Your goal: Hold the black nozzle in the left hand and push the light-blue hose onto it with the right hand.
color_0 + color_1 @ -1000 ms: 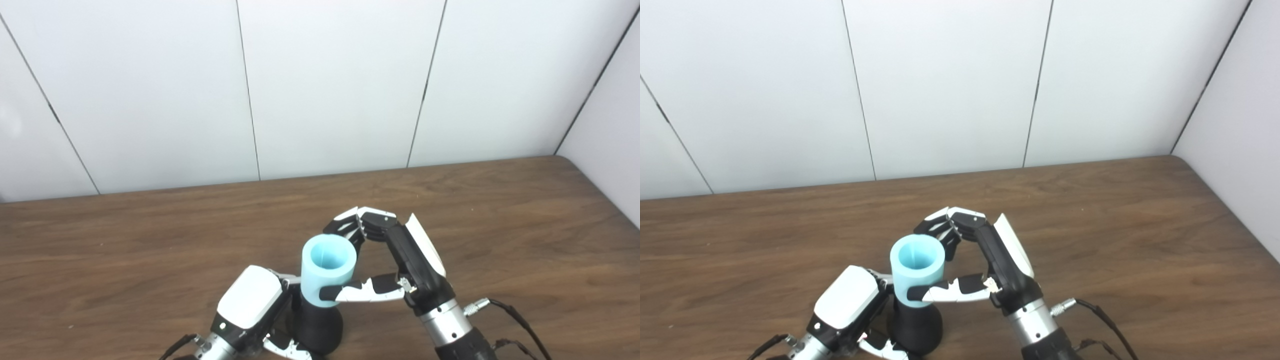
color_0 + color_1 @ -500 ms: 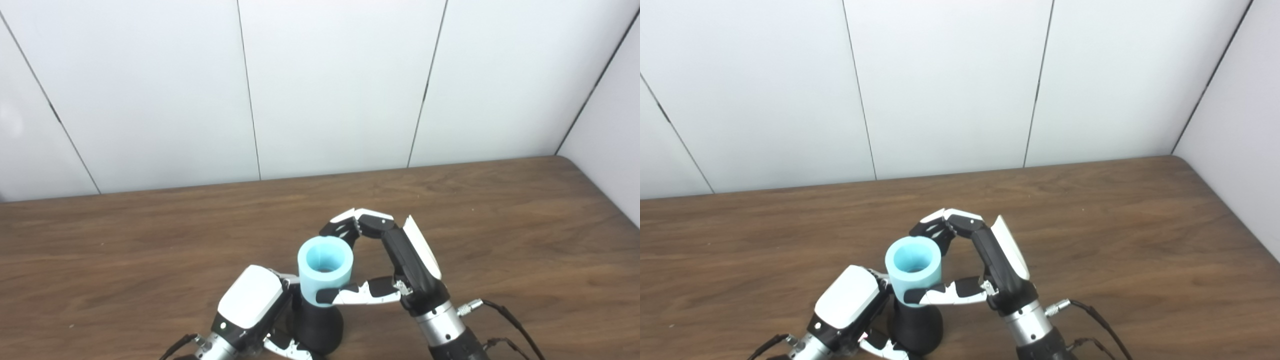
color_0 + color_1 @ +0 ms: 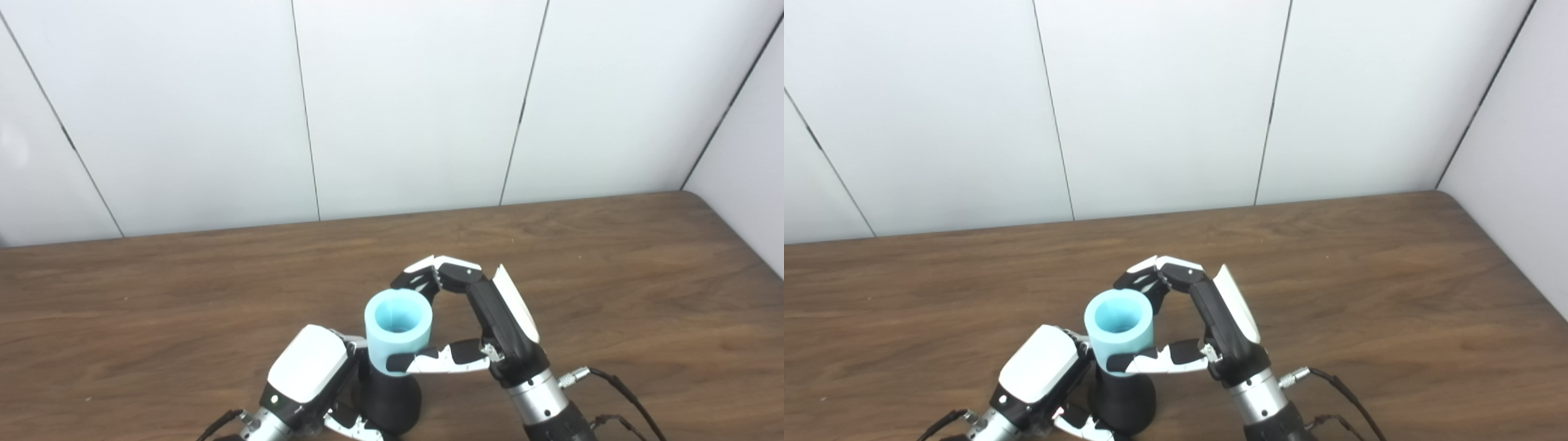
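Black nozzle [image 3: 390, 398]: upright near the counter's front edge, flared base down, wider at the bottom than at the top; upper end hidden inside the hose.
Light-blue hose [image 3: 399, 331]: short, thick-walled tube, seated over the top of the nozzle, open mouth facing up, leaning slightly; something dark visible deep inside the bore.
Left robot hand [image 3: 309, 380]: just left of the nozzle, white back plate turned up, fingers curled around the nozzle's lower body; a fingertip showing in front of the base at the bottom edge. Closed on the nozzle.
Right robot hand [image 3: 1206, 331]: to the right of the hose, wrapped around it. Thumb [image 3: 432, 360] laid across the near side of the tube's lower part, fingers [image 3: 1145, 283] arched over behind the far rim. Closed on the hose.
Right wrist: silver cuff with a plug and dark cable [image 3: 625, 392] trailing off to the right over the wood.
Counter [image 3: 153, 318]: dark brown wood grain, rounded far right corner.
Backdrop: white wall panels [image 3: 404, 104] with thin dark seams, meeting the counter's far edge.
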`<state>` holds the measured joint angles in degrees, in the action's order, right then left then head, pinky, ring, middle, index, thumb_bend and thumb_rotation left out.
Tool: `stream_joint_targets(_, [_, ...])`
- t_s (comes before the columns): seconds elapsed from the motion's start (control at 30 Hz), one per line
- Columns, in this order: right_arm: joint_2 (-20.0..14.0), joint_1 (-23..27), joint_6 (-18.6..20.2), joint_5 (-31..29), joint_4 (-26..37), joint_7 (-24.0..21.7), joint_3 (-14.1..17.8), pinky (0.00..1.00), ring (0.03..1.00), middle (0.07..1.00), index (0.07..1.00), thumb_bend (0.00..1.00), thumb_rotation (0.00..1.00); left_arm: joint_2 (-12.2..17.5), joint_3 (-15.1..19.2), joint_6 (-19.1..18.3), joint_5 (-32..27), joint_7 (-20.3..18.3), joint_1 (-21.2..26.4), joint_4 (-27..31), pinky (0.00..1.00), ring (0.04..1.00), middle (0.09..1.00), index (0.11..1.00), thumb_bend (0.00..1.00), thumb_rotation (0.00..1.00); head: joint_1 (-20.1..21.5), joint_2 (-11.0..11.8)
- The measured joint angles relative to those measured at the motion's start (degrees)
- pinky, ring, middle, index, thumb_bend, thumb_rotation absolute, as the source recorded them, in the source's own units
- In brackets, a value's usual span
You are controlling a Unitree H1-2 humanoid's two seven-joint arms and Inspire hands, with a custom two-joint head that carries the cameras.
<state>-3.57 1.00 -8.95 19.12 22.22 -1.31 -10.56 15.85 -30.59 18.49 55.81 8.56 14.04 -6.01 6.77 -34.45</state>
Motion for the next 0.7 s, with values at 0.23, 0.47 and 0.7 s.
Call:
stream_joint_targets(0.23, [1.19, -0.14, 4.12, -3.84, 0.13, -0.75, -0.1, 0.31, 0.407, 0.486, 0.523, 0.51, 0.0, -0.02, 0.0, 0.01, -0.03, 0.05, 0.0, 0.0, 0.14, 0.172, 0.471, 0.479, 0.53, 0.0, 0.0, -0.09])
stream_joint_targets(0.47, [1.12, -0.26, 4.72, -4.42, 0.31, -0.8, -0.08, 0.32, 0.413, 0.485, 0.521, 0.52, 0.0, -0.02, 0.0, 0.01, 0.01, 0.05, -0.01, 0.0, 0.14, 0.171, 0.471, 0.48, 0.53, 0.0, 0.09, -0.09])
stream_joint_targets(0.7, [1.23, -0.38, 4.25, -4.46, 0.22, -0.73, -0.13, 0.31, 0.411, 0.485, 0.522, 0.52, 0.0, -0.03, -0.01, 0.02, 0.01, 0.03, 0.0, 0.0, 0.14, 0.173, 0.471, 0.479, 0.53, 0.0, 0.0, -0.18])
